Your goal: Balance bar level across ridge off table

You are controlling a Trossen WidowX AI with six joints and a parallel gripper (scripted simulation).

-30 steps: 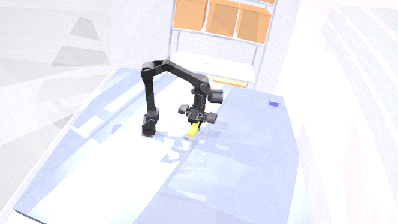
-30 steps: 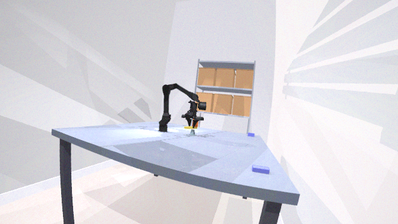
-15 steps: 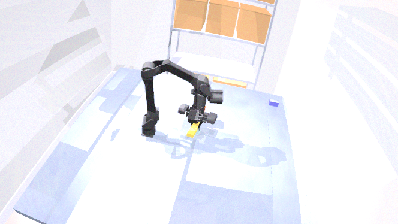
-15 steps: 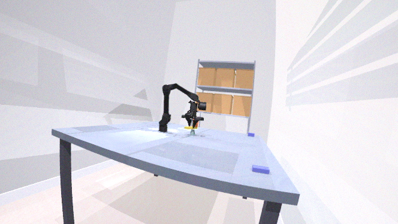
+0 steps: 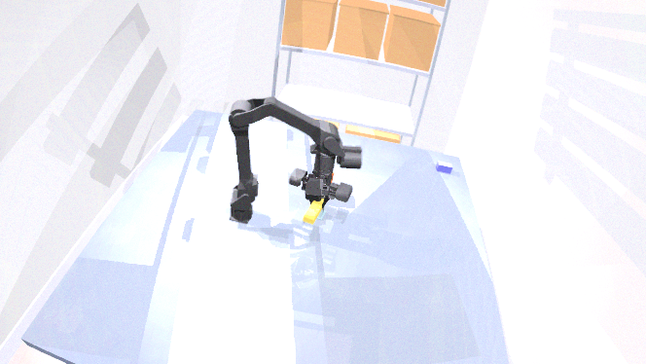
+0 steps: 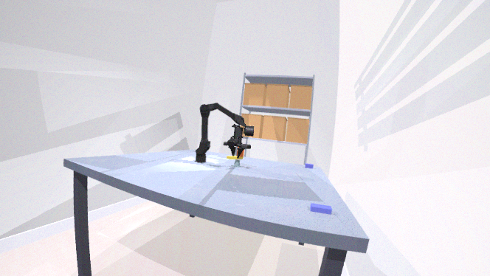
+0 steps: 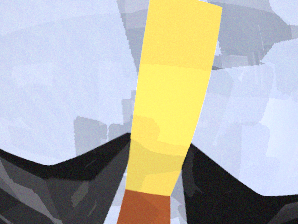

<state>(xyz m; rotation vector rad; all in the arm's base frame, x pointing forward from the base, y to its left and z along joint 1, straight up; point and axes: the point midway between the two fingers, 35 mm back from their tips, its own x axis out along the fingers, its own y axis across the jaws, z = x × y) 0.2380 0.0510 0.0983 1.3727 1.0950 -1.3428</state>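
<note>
In top view, reading left to right with the gripper as clock center, see the arm's foot (image 5: 241, 211) (image 6: 201, 159) near nine o'clock; note jaws of the gripper (image 5: 318, 200) (image 6: 236, 156) (image 7: 160, 142) partly open, closed upon the yellow bar (image 5: 313, 212) (image 6: 232, 158) (image 7: 172, 90); see it jutting toward seven, raised off the table (image 5: 399, 316) (image 6: 258, 218), just above or on the pale ridge (image 5: 321, 213) (image 6: 237, 163), contact impossible to tell; find open room toward five; see a blue block (image 5: 444, 167) (image 6: 309, 166) between two and three, near the table's edge.
</note>
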